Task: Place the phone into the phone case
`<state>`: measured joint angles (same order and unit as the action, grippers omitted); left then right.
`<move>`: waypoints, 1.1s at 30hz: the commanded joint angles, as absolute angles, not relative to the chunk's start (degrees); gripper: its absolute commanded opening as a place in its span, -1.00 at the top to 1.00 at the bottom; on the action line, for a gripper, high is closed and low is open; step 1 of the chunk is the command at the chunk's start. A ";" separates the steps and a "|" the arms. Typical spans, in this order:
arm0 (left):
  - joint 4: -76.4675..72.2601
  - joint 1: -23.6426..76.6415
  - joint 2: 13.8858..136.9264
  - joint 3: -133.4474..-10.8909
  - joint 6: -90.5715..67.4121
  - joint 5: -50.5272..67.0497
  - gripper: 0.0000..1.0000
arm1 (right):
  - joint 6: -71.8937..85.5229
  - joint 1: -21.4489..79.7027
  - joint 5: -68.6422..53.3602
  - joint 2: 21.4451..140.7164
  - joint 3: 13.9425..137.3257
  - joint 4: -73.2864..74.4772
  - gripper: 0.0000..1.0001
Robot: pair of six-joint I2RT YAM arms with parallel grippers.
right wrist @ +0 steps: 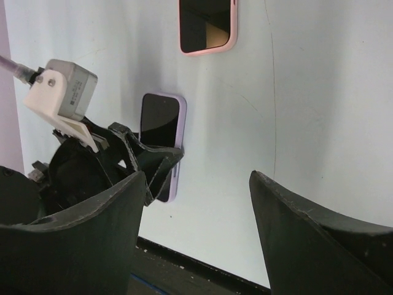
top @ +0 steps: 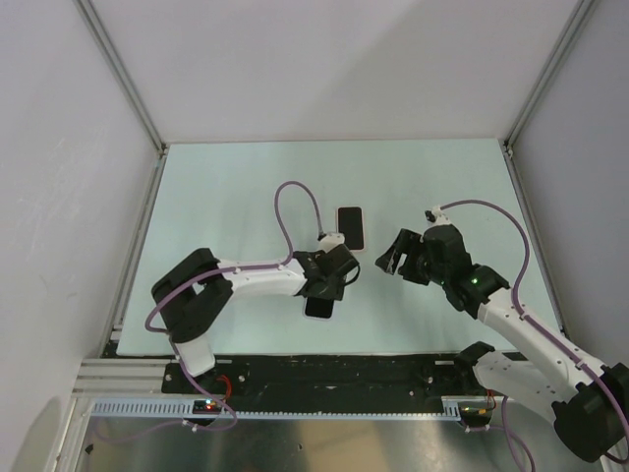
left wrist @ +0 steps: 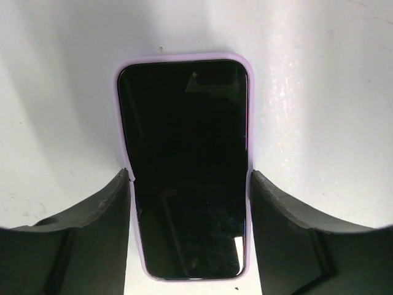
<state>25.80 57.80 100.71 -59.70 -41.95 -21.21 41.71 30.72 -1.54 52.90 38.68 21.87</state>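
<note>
Currently, count on the table [top: 236, 197]: two phones, two cases, two grippers.

Phone [left wrist: 184, 166] no. 1: dark screen up, seated inside the lilac case [left wrist: 184, 57], whose rim shows along the top and both long sides. It lies flat, near the front middle of the table.

Left gripper [left wrist: 190, 178]: straddles the near half of that cased phone. Its two fingers [left wrist: 98, 233] sit one on each long side, each meeting the case edge with no gap visible in the left wrist view, so it is clamped on the lilac case. The far end of the case sticks out past the fingertips.

Second phone [top: 351, 228]: also screen up, in a pink case [right wrist: 234, 24]. It lies flat just beyond the left gripper, apart from phone no. 1, and nothing touches it.

Right gripper [right wrist: 196, 178]: fingers spread wide and holding nothing. It hangs above the table to the right of both phones, apart from them, and faces the left gripper across bare tabletop.

Both screens are dark. In the right wrist view the second phone's screen shows a warm reflection.
</note>
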 commanded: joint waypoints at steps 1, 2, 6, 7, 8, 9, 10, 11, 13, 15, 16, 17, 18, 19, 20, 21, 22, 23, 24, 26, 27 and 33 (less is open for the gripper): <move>25.23 53.94 98.77 -57.58 -40.22 -22.73 0.39 | 40.43 30.58 -0.61 51.41 38.58 22.01 -0.46; 25.23 52.63 98.16 -57.66 -39.49 -22.79 0.44 | 40.34 30.50 -0.53 51.41 38.58 22.04 -0.46; 25.30 47.88 97.76 -60.61 -35.52 -22.69 0.56 | 40.11 30.45 -0.26 51.77 38.58 21.99 -0.46; 25.35 46.22 98.23 -62.03 -34.37 -22.42 0.57 | 40.01 30.39 -0.17 51.86 38.54 21.94 -0.46; 25.37 45.00 98.99 -63.32 -33.40 -22.15 0.58 | 39.95 30.36 -0.13 51.94 38.56 21.96 -0.46; 25.34 43.42 99.73 -65.10 -32.13 -21.84 0.59 | 39.88 30.25 -0.07 51.99 38.57 22.01 -0.46; 25.33 42.32 101.02 -66.61 -30.70 -21.51 0.59 | 39.89 30.24 -0.03 52.01 38.58 22.08 -0.46; 25.32 40.93 102.10 -68.81 -29.72 -20.86 0.59 | 39.85 30.19 -0.02 52.02 38.58 22.11 -0.46; 25.34 39.06 105.00 -72.90 -27.89 -19.87 0.59 | 39.80 30.16 0.00 52.14 38.56 22.10 -0.46; 25.43 37.93 108.45 -76.96 -26.46 -19.05 0.59 | 39.86 30.15 -0.04 52.26 38.53 22.18 -0.46; 25.59 37.64 109.86 -78.65 -26.11 -18.75 0.59 | 39.92 30.10 -0.02 52.28 38.52 22.21 -0.46; 25.76 37.32 111.58 -80.68 -25.93 -18.30 0.59 | 39.96 30.08 -0.01 52.24 38.55 22.22 -0.46; 25.98 37.03 112.83 -82.26 -25.93 -17.94 0.59 | 39.97 30.03 -0.01 52.18 38.52 22.32 -0.46; 26.22 36.84 114.33 -83.98 -26.06 -17.58 0.59 | 39.98 30.09 0.00 52.15 38.55 22.32 -0.46; 26.29 36.66 115.44 -85.45 -26.35 -17.27 0.59 | 40.03 30.03 0.00 52.13 38.52 22.37 -0.46; 26.37 36.57 116.69 -86.58 -26.44 -16.99 0.59 | 40.05 30.04 -0.04 52.08 38.55 22.39 -0.46; 26.41 36.52 117.59 -87.63 -26.45 -16.84 0.59 | 40.11 30.05 -0.11 52.06 38.57 22.49 -0.46; 26.39 36.50 118.47 -88.33 -26.50 -16.86 0.59 | 40.14 30.01 -0.14 52.00 38.49 22.58 -0.45; 26.38 36.44 119.18 -88.99 -26.56 -16.82 0.59 | 40.20 29.99 -0.16 51.97 38.40 22.63 -0.46; 26.44 36.33 120.19 -89.79 -26.70 -16.73 0.59 | 40.24 30.06 -0.17 51.84 38.30 22.64 -0.45; 26.45 36.27 120.61 -90.03 -26.67 -16.67 0.59 | 40.20 30.11 -0.17 51.72 38.18 22.70 -0.46; 26.44 35.87 119.92 -90.09 -26.35 -16.26 -0.11 | 40.32 30.14 -0.48 51.35 37.72 22.51 -0.46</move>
<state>27.55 36.51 120.88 -87.88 -27.77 -16.40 40.86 30.24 -0.86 52.53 38.24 22.90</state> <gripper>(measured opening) 0.715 0.729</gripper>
